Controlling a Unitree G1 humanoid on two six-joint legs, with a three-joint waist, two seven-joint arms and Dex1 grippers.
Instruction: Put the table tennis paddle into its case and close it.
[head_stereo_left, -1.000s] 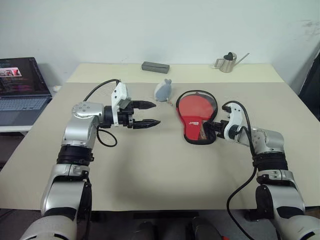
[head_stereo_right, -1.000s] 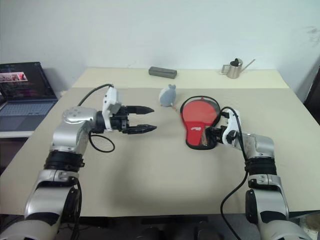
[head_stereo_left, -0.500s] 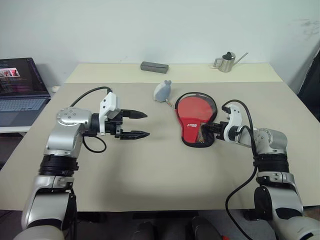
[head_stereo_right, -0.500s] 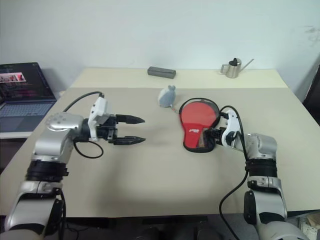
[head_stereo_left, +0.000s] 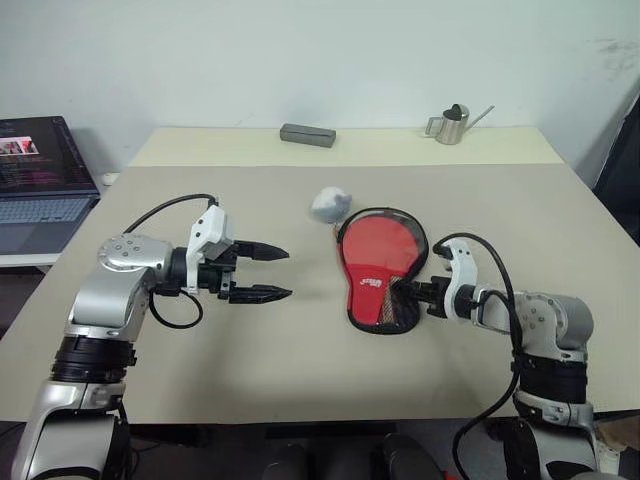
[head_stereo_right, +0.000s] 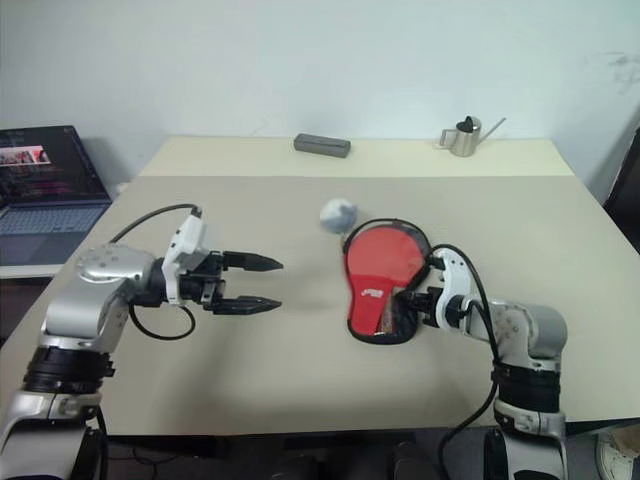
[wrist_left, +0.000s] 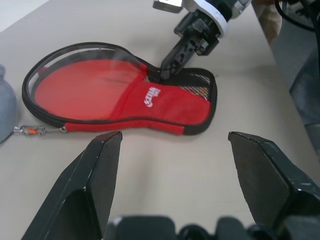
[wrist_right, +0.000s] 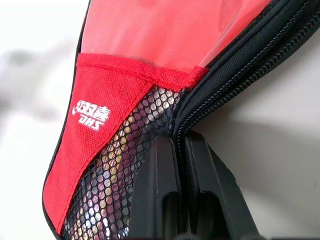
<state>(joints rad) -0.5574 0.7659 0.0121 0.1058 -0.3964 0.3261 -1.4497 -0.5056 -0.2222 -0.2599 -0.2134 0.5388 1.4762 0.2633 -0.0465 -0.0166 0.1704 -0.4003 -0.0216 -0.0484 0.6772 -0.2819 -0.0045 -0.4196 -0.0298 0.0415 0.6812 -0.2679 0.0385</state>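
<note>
Case (head_stereo_left: 380, 275) lies flat mid-table, clear side up, red face of the paddle (head_stereo_left: 381, 243) showing through the plastic, so paddle looks already in. Right gripper (head_stereo_left: 408, 293) at about 4 o'clock of the case, fingers together, pinched on its black zip edge by the mesh pocket; I'd guess zipping's underway, can't tell how much is shut. Left gripper (head_stereo_left: 267, 272) at 9 o'clock, well apart, fingers spread, empty. Grey pouch (head_stereo_left: 330, 203) near 11 o'clock.
</note>
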